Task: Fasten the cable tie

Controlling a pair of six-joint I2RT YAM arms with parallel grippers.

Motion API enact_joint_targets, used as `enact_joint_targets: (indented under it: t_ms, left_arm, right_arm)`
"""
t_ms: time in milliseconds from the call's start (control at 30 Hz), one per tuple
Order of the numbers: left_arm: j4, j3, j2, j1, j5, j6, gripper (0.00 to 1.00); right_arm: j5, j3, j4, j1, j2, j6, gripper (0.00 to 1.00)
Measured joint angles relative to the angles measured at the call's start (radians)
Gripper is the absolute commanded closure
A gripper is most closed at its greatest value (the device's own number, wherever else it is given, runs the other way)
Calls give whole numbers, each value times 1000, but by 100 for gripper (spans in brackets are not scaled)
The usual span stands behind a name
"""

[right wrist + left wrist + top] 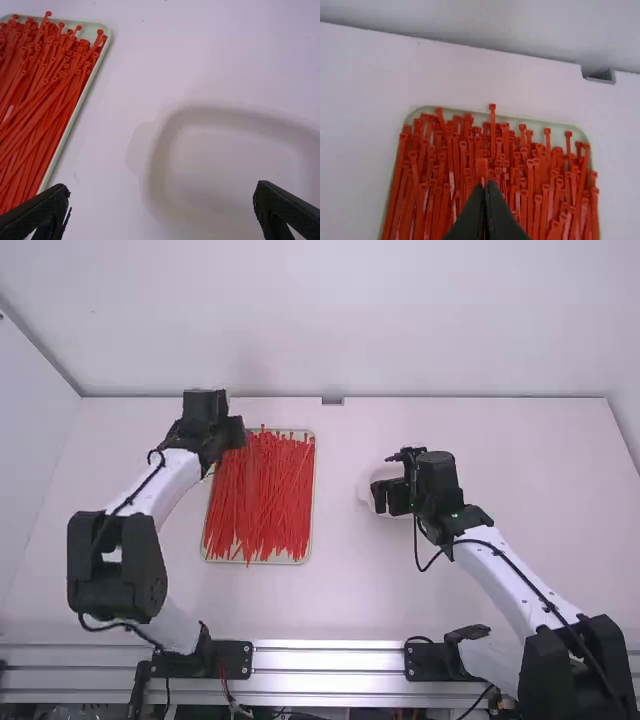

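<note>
High view: I'm seeing the black two-finger left end effector [228, 437] hanging over the far left corner of a pale green rectangular tray [309, 530]. The tray is lying on the white desk [520, 460], left of the middle, and a heap of red plastic cable ties [260, 495] is covering it, mostly running lengthwise. The right end effector [392, 496] is sitting right of the middle, well apart from the tray, over a shallow white rectangular tub [364, 490].

Left wrist view: the left end effector [485, 186] is pressing its two fingers together with no gap at the tips. The tips are hovering well above the cable ties [520, 165], near the tie heads at the tray's [420, 111] far end. I cannot tell if a tie is pinched between them.

Right wrist view: the right end effector [160, 215] is holding its fingers wide apart and gripping nothing. The tub [150, 165] is lying on the desk between and beyond them. The tray's rim [95, 65] and the cable ties [35, 75] are showing off to one side, apart from the tub.
</note>
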Motion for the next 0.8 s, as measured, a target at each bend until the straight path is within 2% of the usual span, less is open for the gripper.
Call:
enact_joint_targets:
  t_ms: [233,367,567,800]
  left_arm:
    - [222,-262,-237,0,66,0,98]
    - [293,-352,-330,0,130,0,98]
    - [326,-375,-383,0,263,8,98]
    - [422,-375,-383,0,483,16,98]
  right_arm:
    - [-16,0,12,0,0,1,1]
    - [-38,0,30,0,0,1,1]
    - [-125,0,104,0,0,-19,1]
    - [-295,0,264,0,0,-53,1]
